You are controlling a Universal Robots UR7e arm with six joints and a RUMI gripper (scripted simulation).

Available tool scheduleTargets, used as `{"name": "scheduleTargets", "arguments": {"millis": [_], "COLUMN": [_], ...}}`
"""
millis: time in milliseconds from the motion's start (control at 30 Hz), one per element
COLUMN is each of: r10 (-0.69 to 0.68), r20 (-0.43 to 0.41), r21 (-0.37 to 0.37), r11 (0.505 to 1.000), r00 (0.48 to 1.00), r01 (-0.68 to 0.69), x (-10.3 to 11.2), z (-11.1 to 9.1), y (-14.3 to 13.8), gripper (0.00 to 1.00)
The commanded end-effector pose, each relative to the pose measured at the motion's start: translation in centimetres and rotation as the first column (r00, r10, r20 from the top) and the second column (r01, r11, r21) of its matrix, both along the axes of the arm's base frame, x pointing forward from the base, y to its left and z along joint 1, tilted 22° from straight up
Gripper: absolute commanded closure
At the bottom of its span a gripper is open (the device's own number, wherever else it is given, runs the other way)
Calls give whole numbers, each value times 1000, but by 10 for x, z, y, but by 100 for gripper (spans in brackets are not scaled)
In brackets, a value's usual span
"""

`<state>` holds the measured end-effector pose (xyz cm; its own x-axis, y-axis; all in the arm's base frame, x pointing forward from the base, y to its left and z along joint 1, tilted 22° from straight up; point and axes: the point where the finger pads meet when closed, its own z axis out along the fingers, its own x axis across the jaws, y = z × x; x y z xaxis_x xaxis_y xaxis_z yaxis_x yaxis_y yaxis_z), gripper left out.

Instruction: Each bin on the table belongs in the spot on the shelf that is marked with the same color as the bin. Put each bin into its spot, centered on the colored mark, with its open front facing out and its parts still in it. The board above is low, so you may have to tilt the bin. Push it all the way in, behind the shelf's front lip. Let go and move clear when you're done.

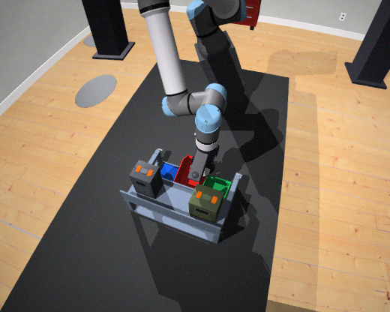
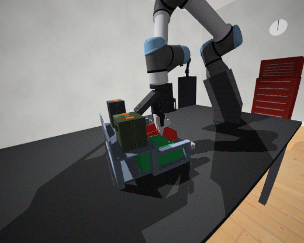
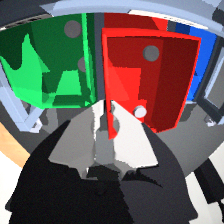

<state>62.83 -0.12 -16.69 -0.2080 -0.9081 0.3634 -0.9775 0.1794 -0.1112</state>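
Red drawer cabinet [image 1: 246, 16] [image 2: 277, 90] stands at far right of exterior view; round clock [image 2: 278, 27] hangs above, on wall.

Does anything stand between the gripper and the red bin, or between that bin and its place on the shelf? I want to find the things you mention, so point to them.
Between gripper [image 1: 204, 173] [image 2: 159, 128] [image 3: 107, 100] and red bin [image 1: 184, 170] [image 2: 170, 133] [image 3: 170, 90], nothing: the fingers grip its side wall. The low upper board [image 1: 174, 196] may hinder its entry; the front lip can't be made out.
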Motion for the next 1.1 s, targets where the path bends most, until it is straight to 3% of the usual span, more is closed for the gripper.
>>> {"name": "scheduleTargets", "arguments": {"millis": [0,1067], "r10": [2,8], "r20": [7,25], "r21": [-1,-5], "r11": [1000,1000], "r00": [1000,1000], "r01": [-2,-8], "x": [1,1], "z": [0,-1], "y": [0,0], "gripper": [100,100]}}
